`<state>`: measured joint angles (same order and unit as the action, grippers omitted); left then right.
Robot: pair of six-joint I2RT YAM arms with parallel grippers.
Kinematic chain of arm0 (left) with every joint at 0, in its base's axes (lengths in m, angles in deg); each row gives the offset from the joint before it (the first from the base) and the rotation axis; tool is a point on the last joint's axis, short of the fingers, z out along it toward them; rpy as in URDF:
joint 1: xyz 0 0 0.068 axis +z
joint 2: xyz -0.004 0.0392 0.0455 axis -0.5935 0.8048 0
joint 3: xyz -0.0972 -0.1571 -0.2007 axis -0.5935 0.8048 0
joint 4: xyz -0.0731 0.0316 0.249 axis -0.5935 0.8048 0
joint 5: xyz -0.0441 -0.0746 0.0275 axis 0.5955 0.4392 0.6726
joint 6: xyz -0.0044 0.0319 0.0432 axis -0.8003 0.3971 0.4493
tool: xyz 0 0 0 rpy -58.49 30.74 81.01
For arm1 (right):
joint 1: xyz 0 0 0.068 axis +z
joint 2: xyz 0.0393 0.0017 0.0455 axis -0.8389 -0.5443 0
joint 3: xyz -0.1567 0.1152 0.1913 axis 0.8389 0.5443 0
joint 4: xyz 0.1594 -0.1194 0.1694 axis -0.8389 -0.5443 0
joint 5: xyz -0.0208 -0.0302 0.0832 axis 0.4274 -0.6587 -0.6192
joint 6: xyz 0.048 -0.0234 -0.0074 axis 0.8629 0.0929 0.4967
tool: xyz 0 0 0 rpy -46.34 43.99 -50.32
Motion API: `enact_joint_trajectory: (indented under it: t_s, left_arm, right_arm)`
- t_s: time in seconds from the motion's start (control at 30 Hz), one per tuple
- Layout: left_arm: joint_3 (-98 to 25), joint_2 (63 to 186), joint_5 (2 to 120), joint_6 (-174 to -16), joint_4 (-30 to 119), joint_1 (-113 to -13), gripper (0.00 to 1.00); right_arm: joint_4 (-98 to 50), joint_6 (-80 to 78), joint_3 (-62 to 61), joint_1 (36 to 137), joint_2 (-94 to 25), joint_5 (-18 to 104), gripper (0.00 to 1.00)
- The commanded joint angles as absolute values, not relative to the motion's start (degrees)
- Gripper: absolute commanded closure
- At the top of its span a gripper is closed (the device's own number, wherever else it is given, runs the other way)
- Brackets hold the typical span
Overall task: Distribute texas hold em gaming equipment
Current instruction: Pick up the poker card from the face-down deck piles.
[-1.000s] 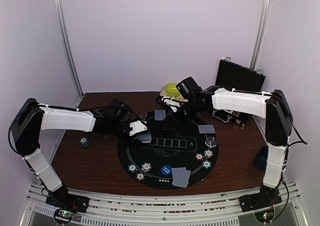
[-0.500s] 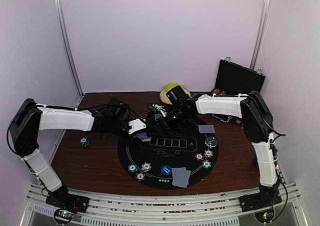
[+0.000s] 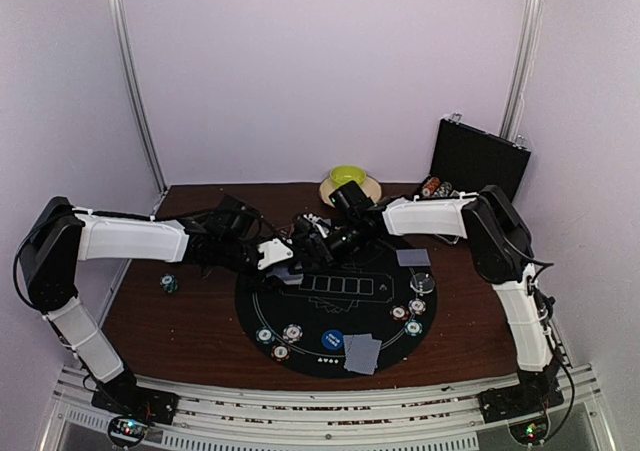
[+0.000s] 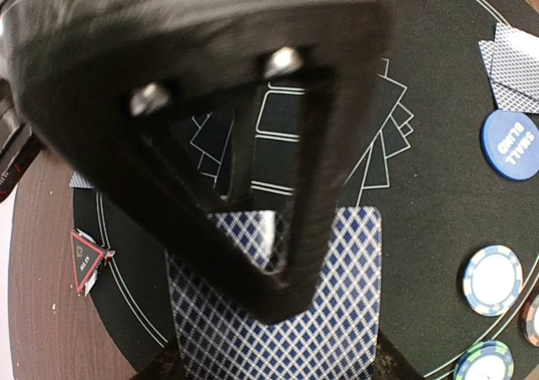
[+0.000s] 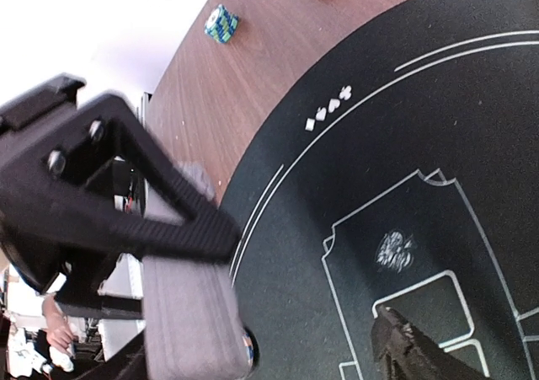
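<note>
Your left gripper (image 3: 279, 264) pinched a blue-lattice-backed playing card (image 4: 324, 313), long axis along its fingers, over the round black mat (image 3: 318, 312); your right gripper (image 3: 304, 238) gaped wide.

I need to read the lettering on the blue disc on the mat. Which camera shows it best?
Left wrist: the blue disc sits large at the right edge, SMALL BLIND legible. Top external shows it only as a small blue spot near the near edge of the mat, lettering unreadable. Right wrist does not show it.

"SMALL BLIND" on blue disc (image 4: 509, 144)
</note>
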<state>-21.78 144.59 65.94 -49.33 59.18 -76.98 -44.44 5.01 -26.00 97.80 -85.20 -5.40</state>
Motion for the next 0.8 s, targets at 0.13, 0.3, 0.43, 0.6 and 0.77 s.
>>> enact_joint_trajectory:
  t_s: [0.13,0.3,0.43,0.6,0.77]
  left_arm:
    - [-22.9,143.4,68.0,-49.1,57.6,-77.3,0.48]
    - [-22.7,143.4,68.0,-49.3,57.4,-77.3,0.48]
    - [-22.6,143.5,67.8,-49.3,57.3,-77.3,0.48]
    - [-22.4,143.6,67.5,-49.3,57.1,-77.3,0.48]
    - [-22.1,143.9,67.1,-49.2,56.7,-77.3,0.48]
  right_arm:
    - [-45.7,5.9,-31.6,96.5,-90.1,-8.6,0.3]
    - [-48.2,2.9,-31.4,96.1,-88.2,-7.5,0.41]
    - [-49.3,1.3,-30.9,95.2,-87.6,-6.0,0.47]
    - [-51.5,-1.1,-31.1,94.7,-87.7,-6.0,0.52]
    - [-55.4,-3.8,-32.8,94.7,-87.4,-8.0,0.58]
